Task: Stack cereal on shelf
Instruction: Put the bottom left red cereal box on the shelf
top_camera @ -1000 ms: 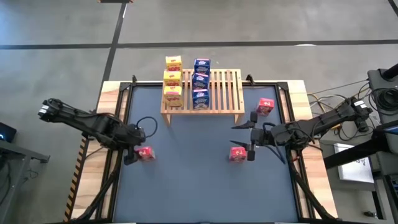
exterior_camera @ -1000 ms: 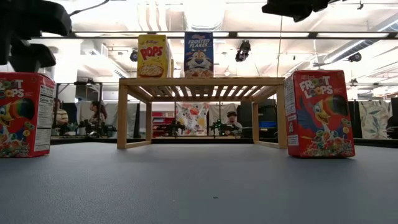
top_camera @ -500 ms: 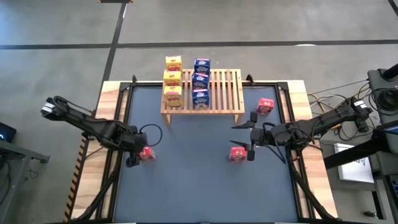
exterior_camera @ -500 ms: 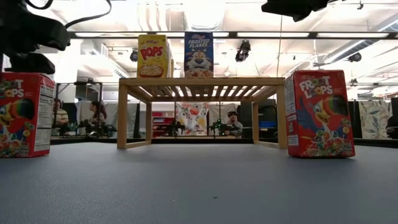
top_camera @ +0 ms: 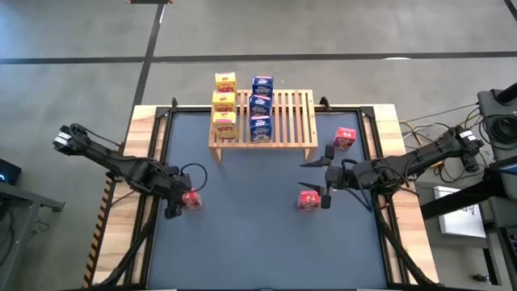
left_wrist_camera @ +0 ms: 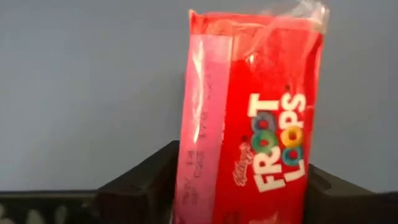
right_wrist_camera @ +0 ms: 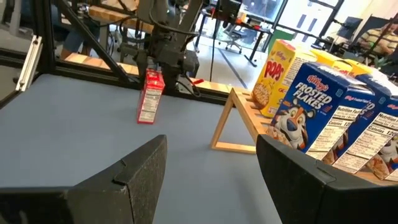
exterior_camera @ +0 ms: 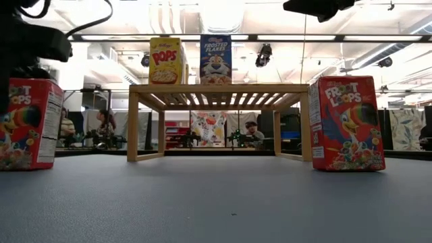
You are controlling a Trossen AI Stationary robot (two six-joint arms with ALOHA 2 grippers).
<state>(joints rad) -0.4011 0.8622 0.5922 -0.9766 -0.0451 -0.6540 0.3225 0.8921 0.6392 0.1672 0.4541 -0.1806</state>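
My left gripper [top_camera: 176, 200] is shut on a red cereal box [top_camera: 191, 200] at the table's left; the box fills the left wrist view [left_wrist_camera: 255, 118] and shows at the left of the low view [exterior_camera: 30, 125]. My right gripper [top_camera: 320, 182] is open and empty above the table's right part, with a second red box [top_camera: 308, 200] standing beside its near finger. A third red box [top_camera: 345, 138] stands farther back. The wooden shelf [top_camera: 291, 121] at the far edge carries three yellow boxes [top_camera: 224, 103] and three blue boxes [top_camera: 260, 107]. My left gripper pinches the red box between its two fingers, one finger [left_wrist_camera: 146, 183] on the box's broad front [left_wrist_camera: 196, 155] and the other finger [left_wrist_camera: 336, 193] on the opposite side. The fingers come slanting down from the table's left. The box stands on the table, leaning slightly.
The right half of the shelf's slats [top_camera: 299, 109] is bare. The table's frame rails [top_camera: 157, 153] run along its left and right edges. Cables and equipment [top_camera: 493, 121] lie beyond the right edge. People sit in the room behind the shelf [exterior_camera: 251, 131].
My left gripper has come down onto the red box at the table's left. The box has shifted a little toward the table's right and now leans slightly.
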